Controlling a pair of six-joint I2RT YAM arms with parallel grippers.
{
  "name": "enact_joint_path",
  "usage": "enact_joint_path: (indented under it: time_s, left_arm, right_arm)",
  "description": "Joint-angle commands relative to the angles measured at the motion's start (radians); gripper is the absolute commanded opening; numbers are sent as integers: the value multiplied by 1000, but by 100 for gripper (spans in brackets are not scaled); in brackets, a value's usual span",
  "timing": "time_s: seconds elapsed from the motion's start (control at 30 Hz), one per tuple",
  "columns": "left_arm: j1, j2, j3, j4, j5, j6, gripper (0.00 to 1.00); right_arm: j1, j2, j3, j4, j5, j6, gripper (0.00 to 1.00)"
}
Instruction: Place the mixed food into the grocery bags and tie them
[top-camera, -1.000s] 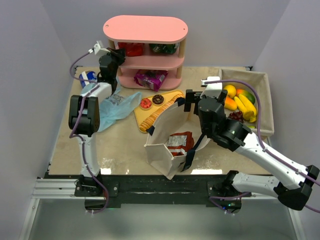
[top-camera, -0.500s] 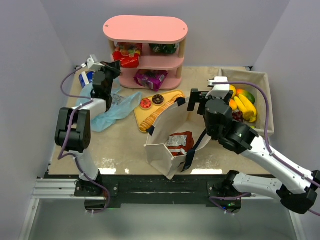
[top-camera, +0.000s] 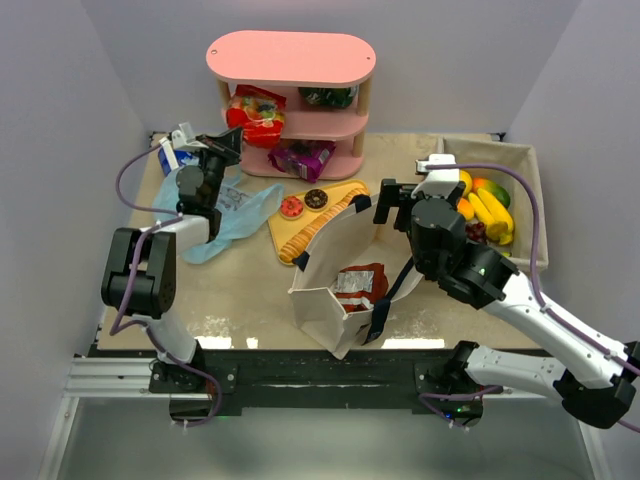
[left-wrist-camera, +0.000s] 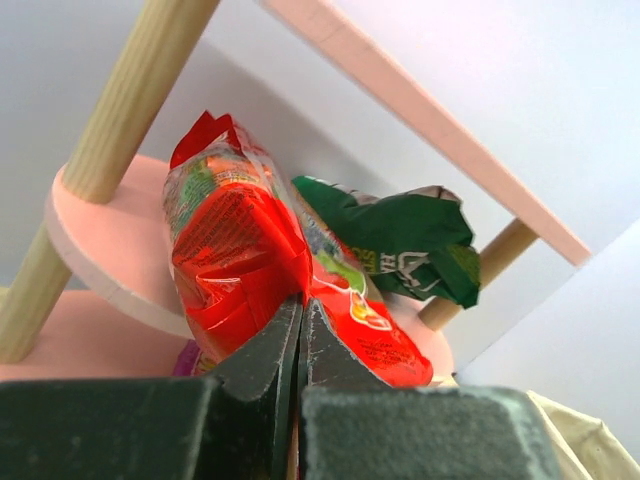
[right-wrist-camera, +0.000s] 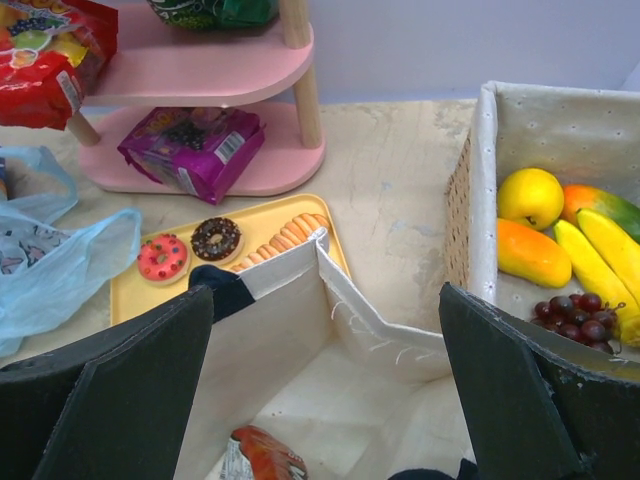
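My left gripper (top-camera: 228, 148) (left-wrist-camera: 300, 330) is shut on the edge of a red snack packet (top-camera: 255, 112) (left-wrist-camera: 250, 260) at the left end of the pink shelf's (top-camera: 290, 60) middle tier. A light-blue plastic grocery bag (top-camera: 225, 215) (right-wrist-camera: 50, 270) lies flat under that arm. My right gripper (top-camera: 385, 203) (right-wrist-camera: 320, 390) is open and empty above a white cloth bag (top-camera: 330, 265) holding a red-and-silver crisp bag (top-camera: 360, 285) (right-wrist-camera: 265, 455). A purple packet (top-camera: 303, 155) (right-wrist-camera: 190, 150) lies on the bottom tier. A chocolate doughnut (top-camera: 316, 198) (right-wrist-camera: 215, 238) sits on a yellow tray (top-camera: 345, 188).
A pink doughnut (top-camera: 291, 207) and a sliced loaf share the tray. A green packet (top-camera: 325, 97) (left-wrist-camera: 400, 240) lies on the middle tier. A wicker basket (top-camera: 530, 190) at the right holds bananas (top-camera: 492, 212) (right-wrist-camera: 600, 260), grapes and other fruit. A blue-and-white can (top-camera: 170, 158) stands at the far left.
My left gripper has drawn the red packet leftward and outward from the shelf tier, and the arm has swung left. My right arm shifted slightly right and stays open over the cloth bag.
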Motion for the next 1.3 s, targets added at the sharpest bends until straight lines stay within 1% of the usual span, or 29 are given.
enact_joint_path:
  time_s: [0.0, 0.13, 0.27, 0.4, 0.53, 0.63, 0.67, 0.73, 0.77, 0.8, 0.83, 0.87, 0.9, 0.97, 1.0, 1.07, 1.1, 1.27]
  left_arm:
    - [3, -137, -22, 361, 32, 64, 0]
    - [3, -214, -40, 360, 92, 85, 0]
    - [3, -299, -86, 326, 113, 119, 0]
    - [3, -396, -113, 252, 159, 150, 0]
    - [-5, -473, -139, 209, 170, 176, 0]
    - [-7, -551, -143, 127, 219, 189, 0]
    - [-11, -592, -142, 70, 236, 197, 0]
    - [-39, -635, -104, -17, 300, 251, 0]
    - [-55, -664, -76, -151, 331, 281, 0]
    - [-106, -678, -47, -232, 384, 360, 0]
    - [-143, -694, -6, -302, 392, 411, 0]
    - [-184, -732, 4, -417, 386, 459, 0]
    - [-256, -749, 12, -459, 374, 516, 0]
    - [-299, -781, 16, -513, 391, 510, 0]
    - [-331, -786, 18, -521, 430, 487, 0]
    - [-373, -784, 24, -547, 454, 475, 0]
    - [-422, -781, 28, -556, 460, 478, 0]
    - [-572, -691, 62, -599, 455, 487, 0]
  right_arm:
    - [-3, 7, 27, 10, -1, 16, 99]
    - [-3, 21, 27, 16, -7, 13, 99]
    - [-2, 38, 34, 17, -22, 16, 99]
    - [-3, 39, 36, 16, -30, 17, 99]
    - [-3, 38, 39, 11, -27, 23, 99]
    - [-3, 32, 53, -15, -26, 33, 99]
    - [-3, 29, 54, -27, -23, 34, 99]
    - [-3, 15, 56, -36, -4, 34, 99]
    - [-3, 7, 56, -51, 4, 37, 99]
    - [-2, -5, 57, -61, 25, 37, 99]
    - [-3, -10, 59, -73, 34, 40, 99]
    - [-3, -16, 63, -99, 42, 45, 99]
    - [-3, -19, 66, -114, 48, 51, 99]
    - [-3, -36, 73, -163, 71, 74, 99]
    - [-2, -44, 73, -173, 74, 82, 99]
    - [-3, -76, 60, -185, 74, 95, 99]
    - [-3, -85, 56, -188, 74, 99, 99]
    - [-2, -158, 24, -214, 63, 128, 99]
